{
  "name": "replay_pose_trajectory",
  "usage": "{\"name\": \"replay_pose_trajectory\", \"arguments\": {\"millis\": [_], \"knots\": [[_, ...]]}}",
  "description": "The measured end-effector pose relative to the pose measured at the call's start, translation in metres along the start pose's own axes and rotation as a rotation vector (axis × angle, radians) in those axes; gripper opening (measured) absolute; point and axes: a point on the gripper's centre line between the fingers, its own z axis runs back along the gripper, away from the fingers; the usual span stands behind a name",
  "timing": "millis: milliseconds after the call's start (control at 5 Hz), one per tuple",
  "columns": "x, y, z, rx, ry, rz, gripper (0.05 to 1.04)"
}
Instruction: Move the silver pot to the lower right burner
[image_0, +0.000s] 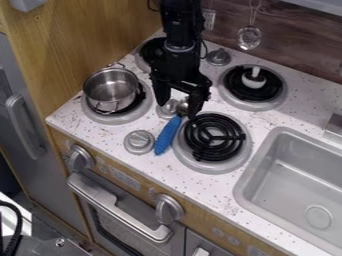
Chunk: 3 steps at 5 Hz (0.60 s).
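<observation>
The silver pot (111, 90) rests upright on the lower left burner (113, 118), its two small handles at the back and front. To its right, over the middle of the stovetop, the black gripper (178, 108) hangs with its fingers spread apart, clear of the pot. The lower right burner (212, 137) has a black coil with nothing standing on it, and lies below and to the right of the gripper.
A blue-handled utensil (167, 135) lies beside the lower right burner, its metal end between the gripper's fingers. A round knob (139, 142) is left of it. A small white object (254, 77) sits on the upper right burner. The sink (267, 150) is at right.
</observation>
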Motion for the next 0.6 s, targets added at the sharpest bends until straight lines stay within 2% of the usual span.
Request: {"name": "replay_pose_trajectory", "arguments": {"millis": [200,400,600], "knots": [[-0.008,-0.001,-0.015,-0.008,0.05,0.0,0.999],[0.006,0.015,-0.008,-0.007,0.039,0.039,0.999],[0.02,0.053,0.003,0.007,-0.01,0.127,0.999]]}}
